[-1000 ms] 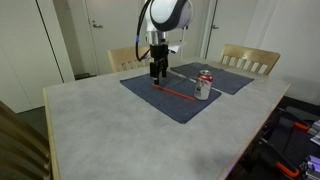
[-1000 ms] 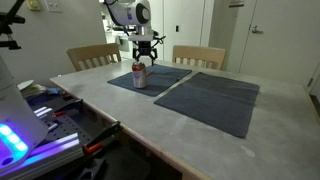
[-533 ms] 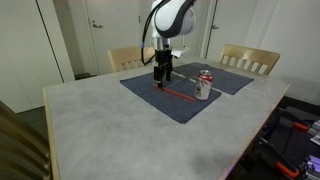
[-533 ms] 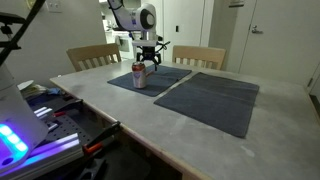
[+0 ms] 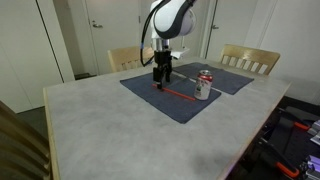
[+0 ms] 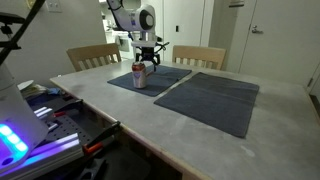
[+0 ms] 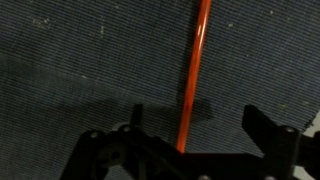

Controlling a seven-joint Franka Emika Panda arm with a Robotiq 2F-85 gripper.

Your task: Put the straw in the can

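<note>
The long, thin, straight red plastic drinking straw (image 5: 178, 93) lies flat on a dark woven cloth mat (image 5: 150, 99) on the pale grey bench (image 5: 100, 125), with one end near the upright silver-and-red metal drink can (image 5: 204, 85). The tool (image 5: 160, 82) hangs low over the straw's other end, its jaws apart and gripping nothing. In the wrist view the glossy straw runs between them.

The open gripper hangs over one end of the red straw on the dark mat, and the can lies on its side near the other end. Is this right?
Not quite: the can stands upright, as an exterior view shows. The gripper, the straw and the mat are as you say.
</note>
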